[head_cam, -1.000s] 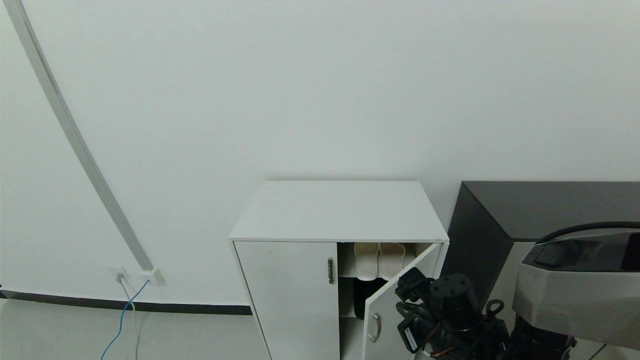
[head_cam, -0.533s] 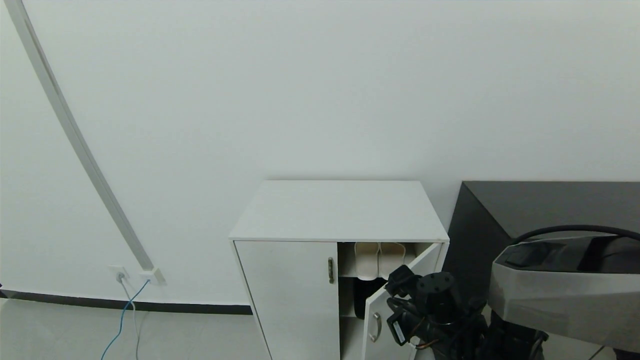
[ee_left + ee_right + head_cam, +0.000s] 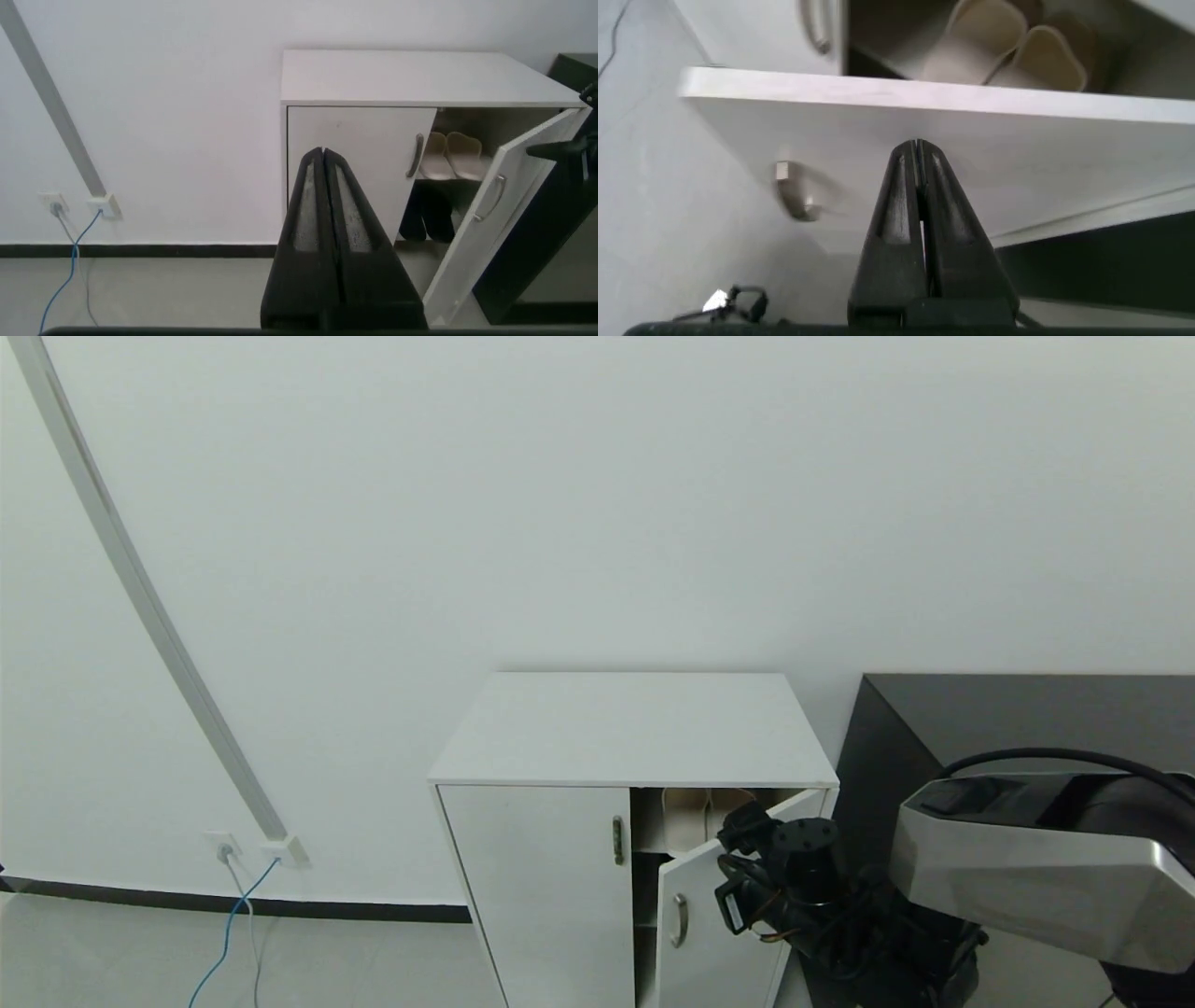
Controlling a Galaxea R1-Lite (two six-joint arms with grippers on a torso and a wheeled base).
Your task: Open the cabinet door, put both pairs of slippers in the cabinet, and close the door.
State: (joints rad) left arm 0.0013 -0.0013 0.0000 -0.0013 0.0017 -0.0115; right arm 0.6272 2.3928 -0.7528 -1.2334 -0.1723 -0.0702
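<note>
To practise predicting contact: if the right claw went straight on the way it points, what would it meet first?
The right claw would first meet the outer face of the cabinet door; its tips look nearly against it, depth unclear.

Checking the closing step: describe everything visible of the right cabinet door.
The right door is a flat white panel, wood-like in the right wrist view, with a small curved metal handle near its free edge. It hangs upright on the cabinet's right side, partly open, swung out toward the robot. The shut right gripper seems pressed against its outer face. Beige slippers show through the gap.
</note>
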